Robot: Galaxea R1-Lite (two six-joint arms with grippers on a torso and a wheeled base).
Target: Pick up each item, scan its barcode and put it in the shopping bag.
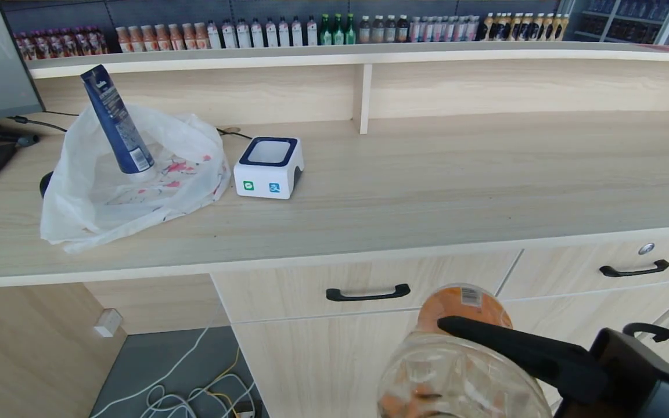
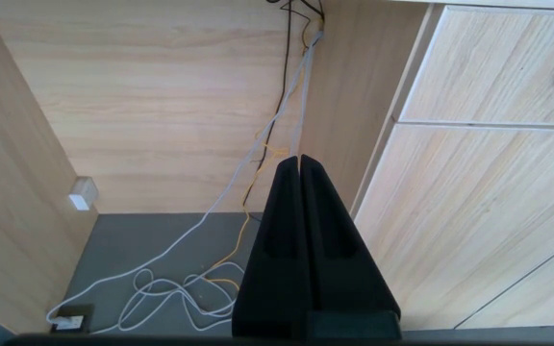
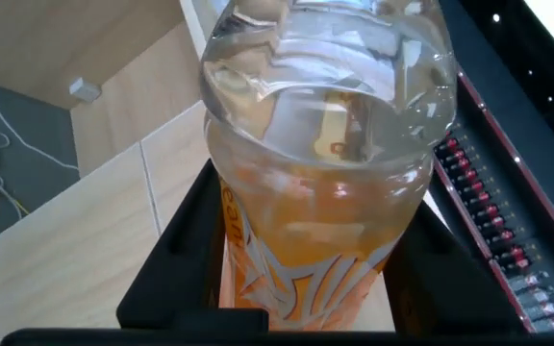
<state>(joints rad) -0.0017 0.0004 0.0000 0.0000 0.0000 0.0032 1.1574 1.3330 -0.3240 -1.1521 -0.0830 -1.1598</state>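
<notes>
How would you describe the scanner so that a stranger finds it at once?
Start at the long wooden counter. Left of its middle, beside the white bag, sits the scanner. Unlike the soft bag and blue tube, it is a white cube with a dark-rimmed top.

Light wood counter [image 1: 456, 174]. White plastic bag [image 1: 96, 203] slumped at left end. White scanner box [image 1: 269, 167] just beside bag, toward middle. Black cable [image 1: 32, 122] at back left.
</notes>
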